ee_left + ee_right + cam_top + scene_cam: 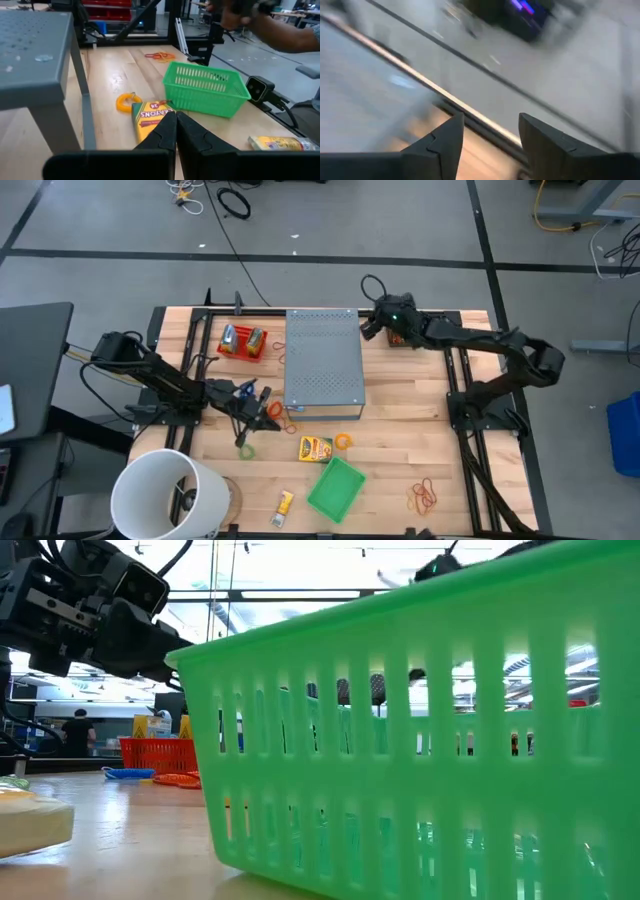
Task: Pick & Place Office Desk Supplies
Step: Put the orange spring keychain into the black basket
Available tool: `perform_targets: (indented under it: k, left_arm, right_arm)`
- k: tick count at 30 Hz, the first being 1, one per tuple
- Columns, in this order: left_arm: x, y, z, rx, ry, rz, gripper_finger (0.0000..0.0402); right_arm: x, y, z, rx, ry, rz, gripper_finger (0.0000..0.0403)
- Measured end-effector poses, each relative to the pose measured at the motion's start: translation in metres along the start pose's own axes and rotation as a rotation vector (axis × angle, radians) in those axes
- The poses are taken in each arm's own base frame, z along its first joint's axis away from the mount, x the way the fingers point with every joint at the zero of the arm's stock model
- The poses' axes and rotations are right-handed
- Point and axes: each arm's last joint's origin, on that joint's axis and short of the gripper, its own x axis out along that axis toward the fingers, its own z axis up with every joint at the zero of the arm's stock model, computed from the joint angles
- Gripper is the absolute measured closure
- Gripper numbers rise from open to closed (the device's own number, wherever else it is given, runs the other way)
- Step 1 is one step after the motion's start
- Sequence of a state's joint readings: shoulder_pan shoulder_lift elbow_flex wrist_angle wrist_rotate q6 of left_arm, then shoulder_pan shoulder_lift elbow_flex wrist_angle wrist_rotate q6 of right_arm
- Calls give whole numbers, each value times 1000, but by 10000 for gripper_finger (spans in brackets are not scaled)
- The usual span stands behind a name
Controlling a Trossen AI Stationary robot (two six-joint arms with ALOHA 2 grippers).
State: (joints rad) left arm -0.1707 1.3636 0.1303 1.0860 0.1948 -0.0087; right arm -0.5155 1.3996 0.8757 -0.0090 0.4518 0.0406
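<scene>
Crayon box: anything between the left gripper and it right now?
Nothing visible. In the left wrist view the crayon box lies flat on bare table just ahead of the shut left gripper; the green basket and orange band sit off to its sides.

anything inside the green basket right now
The green basket looks empty in the high view and left wrist view; only its slatted floor shows. The low view looks through its wall, so a flat item there could be missed.
</scene>
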Motion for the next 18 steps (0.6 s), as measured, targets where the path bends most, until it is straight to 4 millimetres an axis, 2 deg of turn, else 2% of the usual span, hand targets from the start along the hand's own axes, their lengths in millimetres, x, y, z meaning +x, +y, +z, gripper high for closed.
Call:
perform_targets:
  k: [5, 11, 15, 18]
  left_arm:
    - [0, 0, 0, 17, -3, 11, 393]
    - [0, 0, 0, 25, -3, 15, 393]
    - [0, 1, 0, 26, -2, 18, 393]
    - [0, 1, 0, 27, -1, 18, 393]
  right_arm:
    - [-36, 33, 20, -53, -191, 319, 223]
    - [-92, 95, 22, -119, -368, 706, 227]
    - [-133, 127, 3, -108, -567, 881, 227]
    - [-161, 137, -18, -65, -725, 961, 227]
